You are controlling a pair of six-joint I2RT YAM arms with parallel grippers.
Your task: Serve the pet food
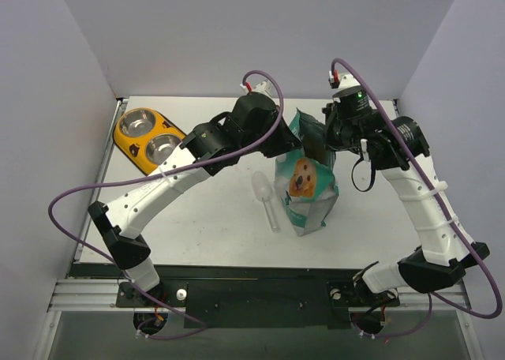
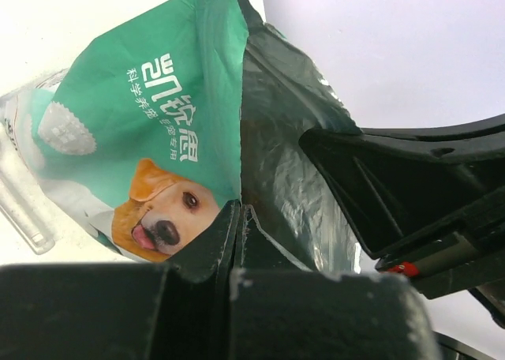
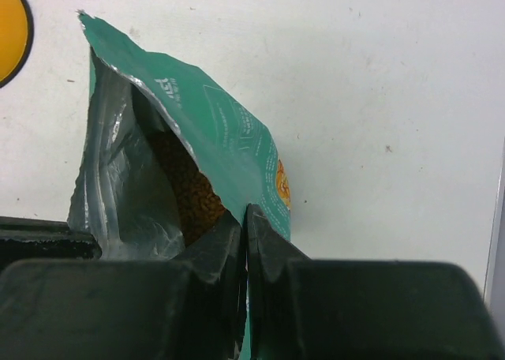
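Left hand (image 2: 239, 211), right hand (image 3: 245, 211) clamp crinkly foil pouch (image 1: 309, 193); granular brown kibble (image 3: 189, 193) inside.

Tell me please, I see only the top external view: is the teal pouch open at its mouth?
Observer: Yes. The right wrist view shows the pouch mouth spread wide, with its silver lining exposed.
Operator: Anything inside?
Observer: Brown kibble is visible down in the pouch, below the lining.
Operator: How is it held?
Observer: The right gripper is shut on the teal wall at the mouth. The left gripper is shut on the rim beside the printed dog face.
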